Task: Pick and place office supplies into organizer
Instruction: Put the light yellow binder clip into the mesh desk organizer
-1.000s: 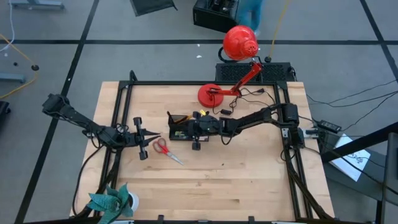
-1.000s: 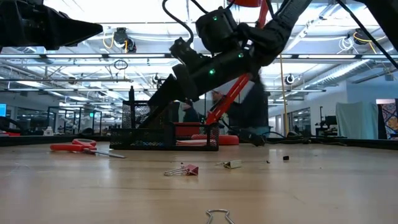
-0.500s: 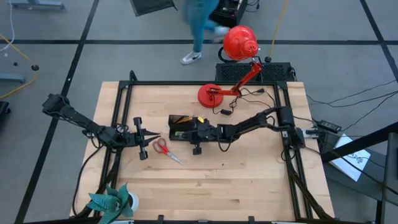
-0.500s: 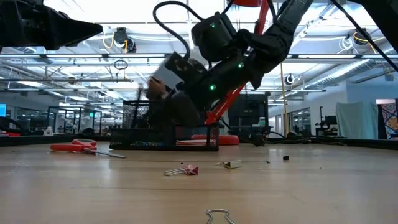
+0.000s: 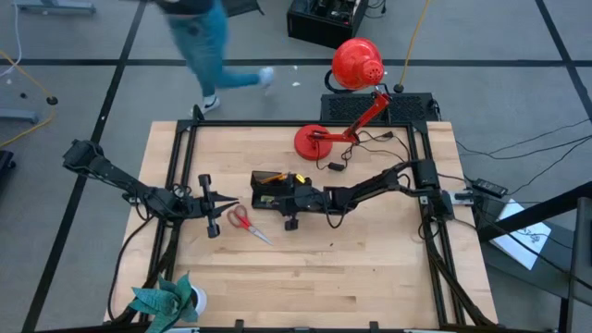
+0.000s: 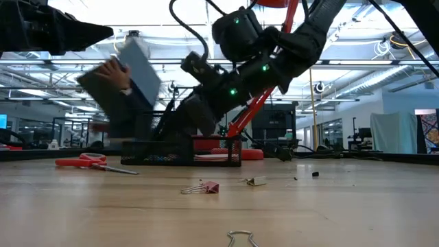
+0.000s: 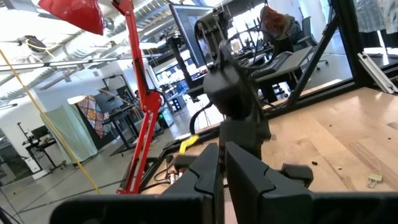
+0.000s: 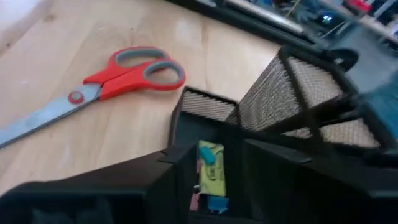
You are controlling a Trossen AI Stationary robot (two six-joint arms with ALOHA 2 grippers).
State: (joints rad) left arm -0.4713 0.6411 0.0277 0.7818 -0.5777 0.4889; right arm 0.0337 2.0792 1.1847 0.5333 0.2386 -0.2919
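The red-handled scissors [image 5: 246, 222] look light, stiff and flat — best pinched at the handles — while the right gripper [image 5: 280, 197] hangs released over the organizer [image 8: 261, 106], left gripper [image 5: 225, 205] clenched empty.

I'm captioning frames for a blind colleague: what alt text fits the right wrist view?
The right gripper, fingers apart, hangs over a compartment of the black mesh organizer holding small yellow and blue bits. Red-handled scissors lie on the wooden table beyond.
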